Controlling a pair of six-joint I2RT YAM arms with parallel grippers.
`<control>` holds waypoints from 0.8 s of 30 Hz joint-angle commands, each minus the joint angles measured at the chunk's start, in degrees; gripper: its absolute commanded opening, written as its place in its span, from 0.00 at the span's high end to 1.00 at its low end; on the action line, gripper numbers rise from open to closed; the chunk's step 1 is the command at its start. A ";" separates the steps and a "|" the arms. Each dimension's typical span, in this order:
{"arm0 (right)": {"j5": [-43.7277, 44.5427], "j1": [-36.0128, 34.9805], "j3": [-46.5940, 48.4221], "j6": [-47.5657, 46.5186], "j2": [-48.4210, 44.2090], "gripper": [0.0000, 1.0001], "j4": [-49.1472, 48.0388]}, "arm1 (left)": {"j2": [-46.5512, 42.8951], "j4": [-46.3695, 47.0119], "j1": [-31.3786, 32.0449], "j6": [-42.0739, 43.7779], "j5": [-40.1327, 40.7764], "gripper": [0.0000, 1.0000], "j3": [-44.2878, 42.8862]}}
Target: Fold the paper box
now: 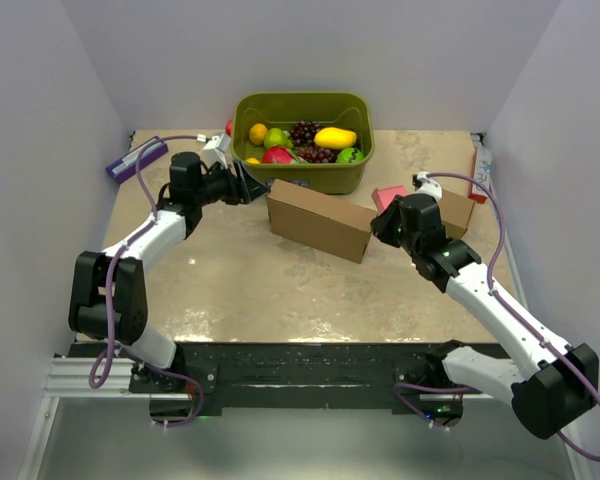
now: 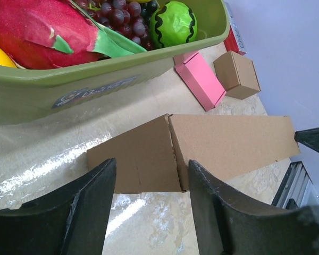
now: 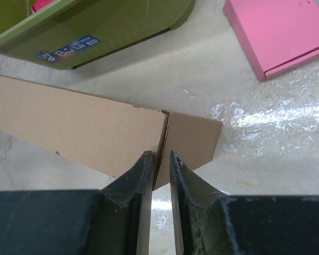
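The paper box is a long brown cardboard box lying slantwise in the middle of the table. It also shows in the left wrist view and the right wrist view. My left gripper is open at the box's left end; in its own view the jaws frame the box's near corner without touching it. My right gripper is at the box's right end. In its own view the jaws are almost closed, a thin gap between them, tips at the box's corner edge.
A green basket of toy fruit stands just behind the box. A pink flat block lies behind the right gripper's fingers, and a small brown box behind and to the right of them. A purple item lies at the far left. White walls enclose the table.
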State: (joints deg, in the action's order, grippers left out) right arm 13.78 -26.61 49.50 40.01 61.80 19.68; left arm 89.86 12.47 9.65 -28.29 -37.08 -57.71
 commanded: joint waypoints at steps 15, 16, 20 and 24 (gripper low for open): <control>0.72 0.07 -2.83 -3.36 1.92 0.79 15.47 | 0.40 -12.38 2.91 11.15 8.60 0.71 -4.42; 0.72 0.07 -2.91 -3.36 1.83 0.79 15.47 | 0.75 -14.30 3.09 11.42 9.91 0.73 -4.51; 0.37 0.07 -2.91 -3.27 2.01 0.79 15.30 | 1.89 -17.56 3.18 11.95 12.12 0.81 -5.21; 0.37 -0.02 -2.48 -3.45 2.18 0.79 15.30 | 3.64 -18.88 3.18 10.89 12.65 0.87 -5.22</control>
State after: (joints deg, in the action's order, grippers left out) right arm 13.43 -26.63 49.50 40.01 61.76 19.49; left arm 89.69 2.81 13.69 -20.32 -31.07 -63.37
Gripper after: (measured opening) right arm 0.208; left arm 0.157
